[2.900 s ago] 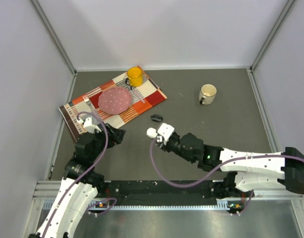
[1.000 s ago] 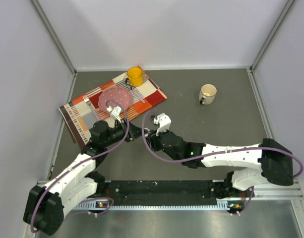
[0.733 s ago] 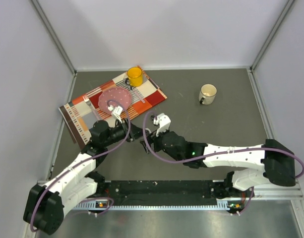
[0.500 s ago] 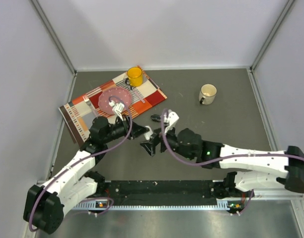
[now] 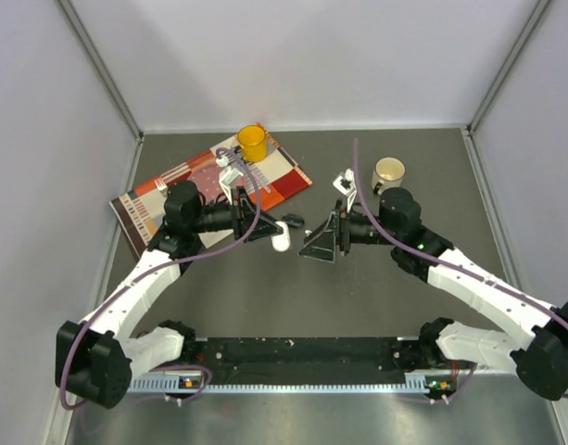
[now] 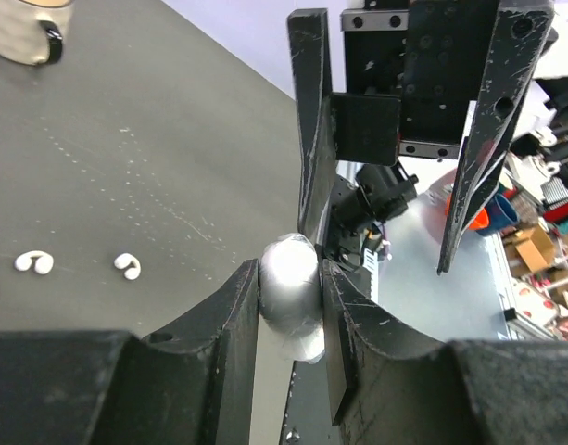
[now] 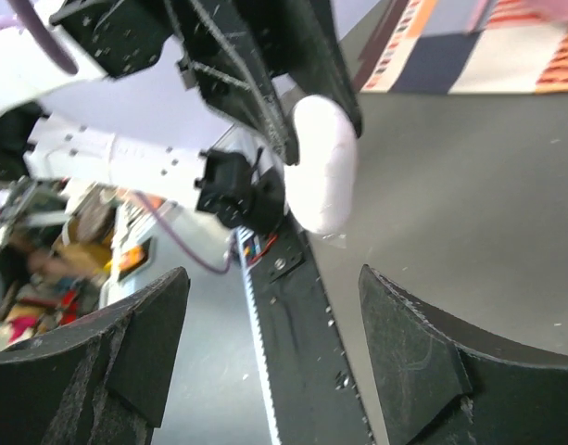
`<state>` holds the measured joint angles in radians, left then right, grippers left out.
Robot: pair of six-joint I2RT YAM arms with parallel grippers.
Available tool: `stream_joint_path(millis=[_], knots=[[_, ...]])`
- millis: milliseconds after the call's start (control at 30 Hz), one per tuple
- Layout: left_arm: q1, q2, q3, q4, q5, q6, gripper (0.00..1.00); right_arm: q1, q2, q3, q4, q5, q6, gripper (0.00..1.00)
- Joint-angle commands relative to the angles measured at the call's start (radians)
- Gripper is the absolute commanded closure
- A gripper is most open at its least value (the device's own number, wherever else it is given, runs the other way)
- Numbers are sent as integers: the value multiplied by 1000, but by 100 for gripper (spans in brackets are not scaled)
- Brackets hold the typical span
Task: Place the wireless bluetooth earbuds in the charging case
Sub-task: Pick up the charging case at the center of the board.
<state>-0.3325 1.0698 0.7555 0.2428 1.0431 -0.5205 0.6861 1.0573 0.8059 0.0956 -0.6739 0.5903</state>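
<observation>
Two white earbuds [image 6: 33, 263] lie on the table [image 6: 126, 167] (close beside each other); the left gripper [image 5: 270, 229] clamps the white charging case [image 6: 291, 297], and the right gripper [image 5: 314, 245] stands wide open opposite it.

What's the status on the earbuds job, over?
Left tool shut on white case. Right tool open, facing it, apart. White earbuds loose on table. Only the case between the tools.

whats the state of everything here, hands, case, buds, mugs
left hand, shut on the white case
right hand, open, empty
white case, looks closed
white earbuds, two loose on the table, not in any case
white mug, upright
yellow mug, upright on the placemat
</observation>
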Motion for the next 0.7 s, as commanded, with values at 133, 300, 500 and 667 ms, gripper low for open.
stream_joint_path(millis=[133,300,500,667], knots=[[6,16,34,131,153,-44,100,-2,35,19,102,-193,55,31],[1,25,31,177,193,-95,100,0,70,-8,191,-173,104,35],[-22,27,33,210,201,-130,100,24,89,-7,208,-82,80,38],[-42,35,31,208,199,-134,100,49,116,-22,291,-35,106,39]])
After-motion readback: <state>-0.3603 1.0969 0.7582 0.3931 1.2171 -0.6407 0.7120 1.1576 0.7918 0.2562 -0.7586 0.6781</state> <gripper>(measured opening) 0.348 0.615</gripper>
